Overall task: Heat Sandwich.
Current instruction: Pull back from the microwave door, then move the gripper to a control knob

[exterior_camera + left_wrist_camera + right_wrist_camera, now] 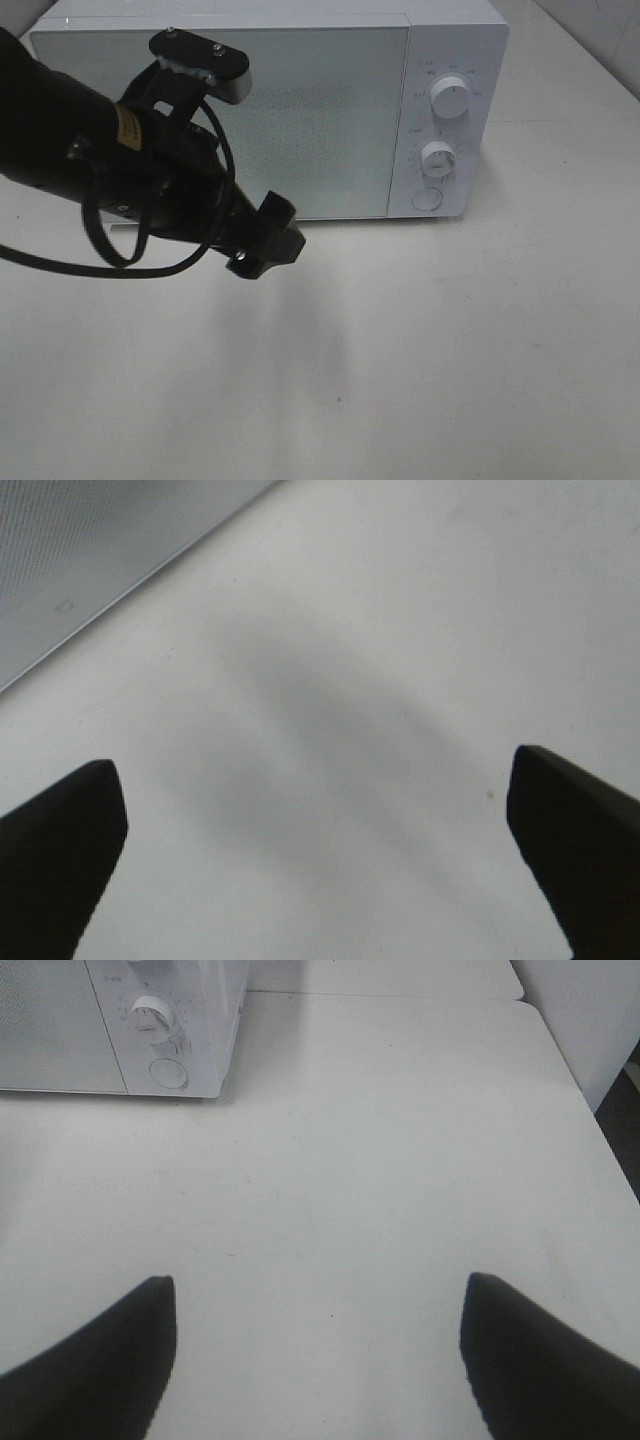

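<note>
The left pincer [315, 780] and the right pincer [320, 1300] both gape empty above the bench [450, 350]. The shut door of the microwave [330, 120] hides its inside.

Lab-type test bench w/ white microwave [330, 120], plain white table [480, 350]

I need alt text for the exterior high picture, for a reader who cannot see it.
A white microwave with its door shut stands on a white table, two dials and a round button on its right panel. A black robot arm extends in from the left, in front of the door; no sandwich is visible.
</note>
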